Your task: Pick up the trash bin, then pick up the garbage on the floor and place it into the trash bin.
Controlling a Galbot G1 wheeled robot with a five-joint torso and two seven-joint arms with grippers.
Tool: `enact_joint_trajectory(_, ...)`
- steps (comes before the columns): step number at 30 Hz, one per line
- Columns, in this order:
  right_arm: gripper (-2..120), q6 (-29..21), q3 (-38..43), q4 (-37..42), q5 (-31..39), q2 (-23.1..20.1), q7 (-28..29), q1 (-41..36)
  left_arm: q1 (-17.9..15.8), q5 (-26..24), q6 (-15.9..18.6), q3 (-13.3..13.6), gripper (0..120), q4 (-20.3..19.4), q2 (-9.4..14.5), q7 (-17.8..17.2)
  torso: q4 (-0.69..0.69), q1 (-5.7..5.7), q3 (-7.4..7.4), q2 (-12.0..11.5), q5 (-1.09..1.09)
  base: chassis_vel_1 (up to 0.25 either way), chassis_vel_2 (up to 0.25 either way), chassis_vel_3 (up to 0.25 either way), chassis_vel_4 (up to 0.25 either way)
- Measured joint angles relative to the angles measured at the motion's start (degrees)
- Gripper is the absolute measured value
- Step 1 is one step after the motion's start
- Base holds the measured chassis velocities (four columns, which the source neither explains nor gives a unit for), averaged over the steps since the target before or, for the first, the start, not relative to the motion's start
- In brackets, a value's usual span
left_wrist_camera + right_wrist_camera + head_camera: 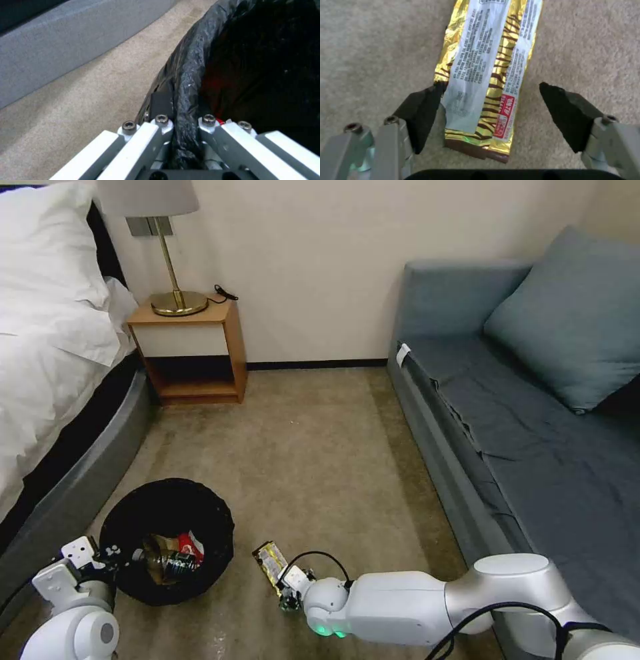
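The trash bin [167, 540], round and lined with a crinkly black bag, sits low at the left over the carpet. My left gripper [110, 561] is shut on the bin's rim [186, 100], one finger inside the bag and one outside. Inside the bin lie a red wrapper [192, 545], a tan paper bag [155, 553] and a small bottle [175, 563]. A flat brown-and-gold wrapper [270, 561] lies on the carpet just right of the bin. My right gripper [490, 107] is open and low over the wrapper [486, 75], its black pads [423, 110] on either side of the near end.
A bed [53, 353] with a grey base runs along the left, close to the bin. A blue sofa [520, 413] fills the right side. A wooden nightstand [190, 350] with a brass lamp [177, 280] stands at the far wall. Beige carpet [313, 447] lies open in the middle.
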Motion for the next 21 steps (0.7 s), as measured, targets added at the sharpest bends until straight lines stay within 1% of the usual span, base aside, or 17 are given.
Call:
enact_joint_trajectory(3,67,0.32,-0.13,-0.56,-0.15,0.13,-0.47,0.28,0.06,0.05,0.0,0.06,3,0.0,-0.07,0.0,0.0,0.0,0.0,0.0,0.0,0.0,0.0,0.0,0.0)
enact_joint_trajectory(4,67,0.32,-0.13,-0.56,-0.15,0.13,-0.47,0.28,0.06,0.05,0.0,0.06,3,0.0,-0.07,0.0,0.0,0.0,0.0,0.0,0.0,0.0,0.0,0.0,0.0)
enact_joint_trajectory(6,57,0.41,-0.14,-0.72,-0.3,0.11,-0.6,0.35,0.08,0.07,0.0,0.07,3,0.0,-0.08,0.0,0.0,0.0,0.0,0.0,0.01,0.0,0.0,0.0,0.0)
enact_joint_trajectory(8,51,0.82,-0.15,-0.82,-0.9,0.01,-0.69,0.29,0.05,0.1,0.0,0.11,3,0.02,-0.08,0.0,0.0,0.0,0.0,0.0,0.01,0.0,0.0,0.0,0.0)
enact_joint_trajectory(9,51,0.82,-0.15,-0.82,-0.9,0.01,-0.69,0.29,0.05,0.1,0.0,0.11,3,0.02,-0.08,0.0,0.0,0.0,0.0,0.0,0.01,0.0,0.0,0.0,0.0)
enact_joint_trajectory(12,47,1.05,-0.16,-0.61,-1.36,-0.3,-0.69,0.29,-0.07,0.14,0.0,0.19,3,0.08,-0.07,0.0,0.0,0.0,0.0,0.01,0.0,0.0,0.0,0.0,0.0)
enact_joint_trajectory(13,43,1.12,-0.16,-0.48,-1.53,-0.45,-0.68,0.36,-0.13,0.15,0.0,0.22,3,0.1,-0.07,0.0,0.0,0.0,0.0,0.0,0.0,0.0,0.0,0.0,0.0)
enact_joint_trajectory(16,39,1.18,-0.18,-0.43,-1.82,-0.61,-0.69,0.48,-0.17,0.15,0.0,0.24,3,0.18,-0.05,0.0,0.0,0.0,0.0,0.0,0.0,0.0,0.0,0.0,0.0)
enact_joint_trajectory(19,28,1.41,-0.24,-0.3,-2.29,-0.8,-0.98,0.55,-0.21,0.17,-0.04,0.25,3,0.28,-0.01,0.0,-0.01,0.0,0.0,0.0,-0.01,0.0,0.0,0.0,0.0)
enact_joint_trajectory(20,28,1.41,-0.24,-0.3,-2.29,-0.8,-0.98,0.55,-0.21,0.17,-0.04,0.25,3,0.28,-0.01,0.0,-0.01,0.0,0.0,0.0,-0.01,0.0,0.0,0.0,0.0)
enact_joint_trajectory(21,25,1.47,-0.26,-0.23,-2.41,-0.87,-1.11,0.57,-0.23,0.18,-0.05,0.25,3,0.31,0.0,0.0,0.0,0.0,0.0,0.0,0.0,0.0,0.0,0.0,0.0)
